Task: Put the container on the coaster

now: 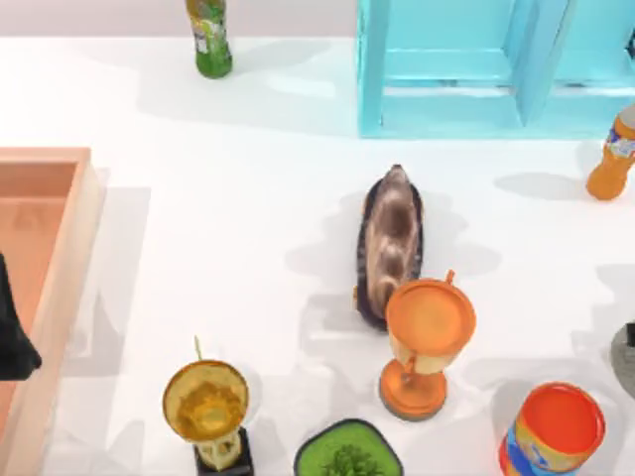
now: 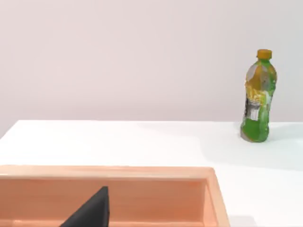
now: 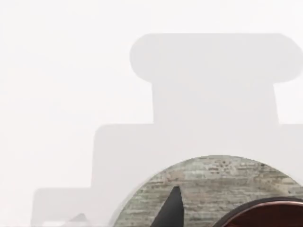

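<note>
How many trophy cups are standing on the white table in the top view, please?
2: a gold trophy cup on a dark base near the front, left of centre, and an orange trophy cup right of centre beside the long brown object.

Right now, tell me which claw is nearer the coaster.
Right. The right claw hangs just above the grey coaster, with the container beside it. The left claw sits over the wooden tray at the table's far left.

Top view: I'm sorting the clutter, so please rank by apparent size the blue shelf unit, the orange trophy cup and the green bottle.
1. Blue shelf unit, by far the largest.
2. Orange trophy cup.
3. Green bottle, cut off by the picture's edge, so unsure.
</note>
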Controlling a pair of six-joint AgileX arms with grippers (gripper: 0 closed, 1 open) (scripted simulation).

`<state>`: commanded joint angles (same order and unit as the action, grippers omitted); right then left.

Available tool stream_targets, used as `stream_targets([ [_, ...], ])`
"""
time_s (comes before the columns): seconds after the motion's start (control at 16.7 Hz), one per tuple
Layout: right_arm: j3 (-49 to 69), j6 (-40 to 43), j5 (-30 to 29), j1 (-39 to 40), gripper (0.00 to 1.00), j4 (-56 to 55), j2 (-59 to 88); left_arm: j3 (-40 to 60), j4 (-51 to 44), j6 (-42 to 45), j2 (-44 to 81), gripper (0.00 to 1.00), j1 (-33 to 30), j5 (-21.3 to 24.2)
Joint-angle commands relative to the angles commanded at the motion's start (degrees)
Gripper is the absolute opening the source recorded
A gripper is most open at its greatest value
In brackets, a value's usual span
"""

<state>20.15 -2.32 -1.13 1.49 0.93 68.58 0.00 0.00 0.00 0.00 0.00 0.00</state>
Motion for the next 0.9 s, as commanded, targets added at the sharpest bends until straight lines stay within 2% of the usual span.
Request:
stream_targets([
  [0.6,0.00,0.00,0.00,0.00,0.98,0.00,0.00,0.00,0.00,0.00,0.00,1.00,0.00,0.00],
  [0.9,0.00,0.00,0.00,0.00,1.00,0.00,0.00,0.00,0.00,0.00,0.00,1.00,0.00,0.00],
])
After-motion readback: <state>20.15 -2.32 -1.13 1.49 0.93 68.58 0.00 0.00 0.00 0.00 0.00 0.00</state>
